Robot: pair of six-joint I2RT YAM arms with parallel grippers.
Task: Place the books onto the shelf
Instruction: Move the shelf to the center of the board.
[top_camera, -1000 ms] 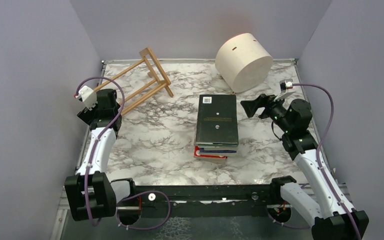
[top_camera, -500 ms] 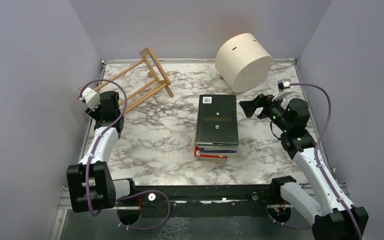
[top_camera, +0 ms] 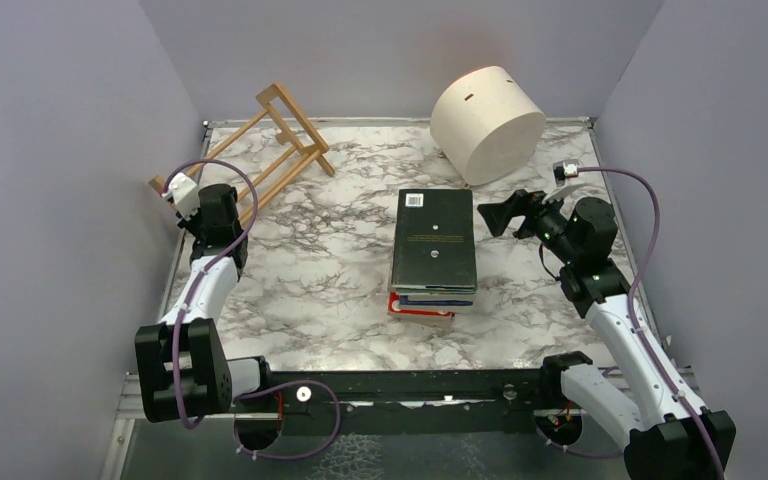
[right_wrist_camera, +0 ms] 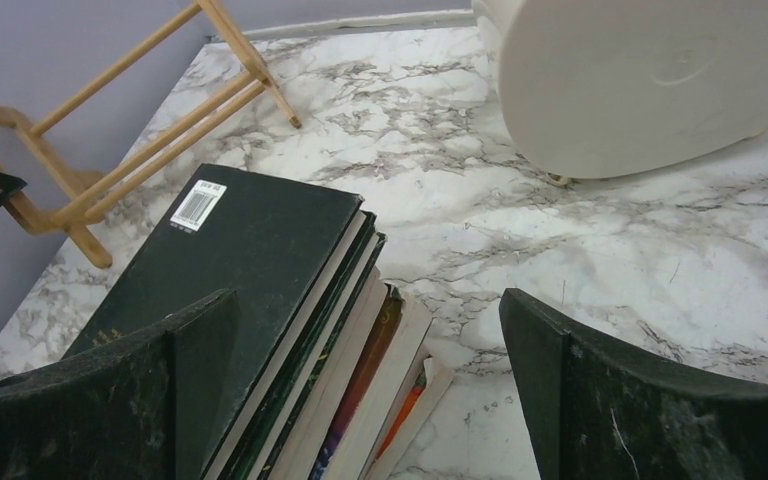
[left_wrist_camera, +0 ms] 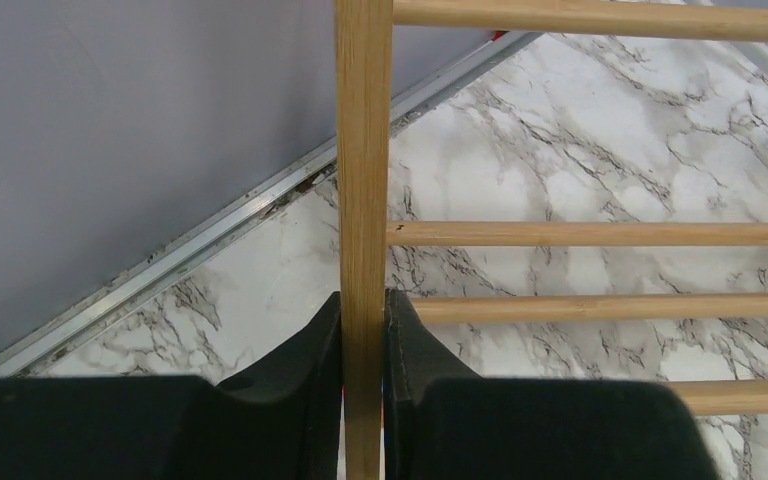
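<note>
Your left gripper point(left_wrist_camera: 363, 320) is now pinched on one upright of the shelf point(left_wrist_camera: 363, 150), a pad on each side of the wood. A second ago those jaws stood apart. Since then the shelf point(top_camera: 298, 128) has swung: its ladder end sits further back and to the left, closer to the rear corner. The right gripper point(right_wrist_camera: 367, 300) remains spread wide, holding nothing, just right of the books point(top_camera: 434, 240), which have not moved.

In the top view the left wrist covers the fingers and the gripped end of the shelf. You cannot tell whether that end rests on the table point(top_camera: 310, 280) or is lifted. Only the black top cover of the books point(right_wrist_camera: 250, 250) shows in full. The ones beneath show as edges, so their count is unclear.

The gripped end lies at the table's left rail, close to the wall. Bare marble separates shelf and stack. The cream drum point(top_camera: 487, 125) sits just behind the stack.
</note>
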